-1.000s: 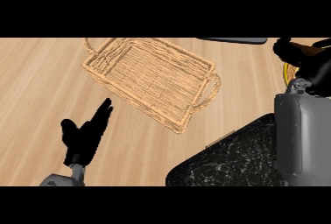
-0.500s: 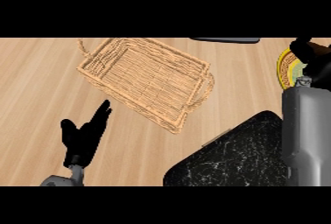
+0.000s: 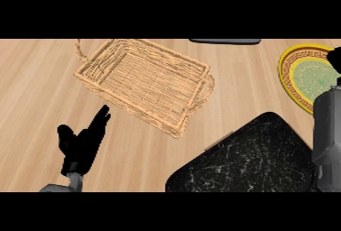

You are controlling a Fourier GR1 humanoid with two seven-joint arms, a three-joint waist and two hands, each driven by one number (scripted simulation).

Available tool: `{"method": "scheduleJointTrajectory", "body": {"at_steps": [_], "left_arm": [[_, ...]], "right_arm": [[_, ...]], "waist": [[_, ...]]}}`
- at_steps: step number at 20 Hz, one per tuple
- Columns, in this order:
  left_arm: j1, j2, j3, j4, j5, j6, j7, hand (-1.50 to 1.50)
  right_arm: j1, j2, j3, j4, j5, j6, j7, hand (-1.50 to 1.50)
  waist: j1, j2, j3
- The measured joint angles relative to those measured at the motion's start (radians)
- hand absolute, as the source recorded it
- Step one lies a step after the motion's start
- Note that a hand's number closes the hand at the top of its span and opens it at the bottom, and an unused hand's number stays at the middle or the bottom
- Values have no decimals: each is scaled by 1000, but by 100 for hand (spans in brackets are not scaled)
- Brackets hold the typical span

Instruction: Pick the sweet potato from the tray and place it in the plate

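The woven wicker tray (image 3: 143, 83) lies at the upper middle of the wooden counter, and nothing shows inside it. At the right edge sits the plate (image 3: 293, 74), yellow-rimmed with a green centre. The sweet potato is not visible anywhere. My right forearm rises along the right edge. Only a black bit of my right hand (image 3: 335, 56) shows over the plate's far side, mostly cut off by the view's edge. My left hand (image 3: 81, 144) rests open at the lower left, fingers straight and pointing up towards the tray, apart from it.
A black marbled slab (image 3: 253, 158) fills the lower right corner, below the tray's near handle. A dark flat object (image 3: 223, 41) lies at the counter's far edge. Bare wood (image 3: 40, 90) spreads to the left of the tray.
My right forearm and hand have shifted right, towards the view's edge, uncovering more of the plate. The tray sits slightly further left in view. The left hand has shifted slightly left in view.
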Motion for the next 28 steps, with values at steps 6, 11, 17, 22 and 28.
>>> {"method": "scheduleJointTrajectory", "body": {"at_steps": [6, 11, 17, 22, 28], "left_arm": [[-13, -10, 4, 7, -5, 13, 30, 0], [5, -2, 15, 5, -2, -3, 4, 0], [9, -6, 18, 5, -5, -7, -3, 0], [8, -21, 18, 18, -16, 5, -13, 0], [25, -12, 28, 14, -12, -11, -27, 0]], "right_arm": [[-20, -110, -82, 198, -91, -117, -18, 150], [-41, -175, -161, 382, -247, -97, -45, -150], [-53, -208, -205, 512, -481, -160, -263, -150], [-55, -195, -214, 481, -654, -243, -499, -150], [-29, -150, -217, 370, -892, -316, -714, -150]], "waist": [[-13, -4, 0], [-13, -5, 1], [-13, -5, 4], [-23, -9, 5], [-31, -16, 4]]}}
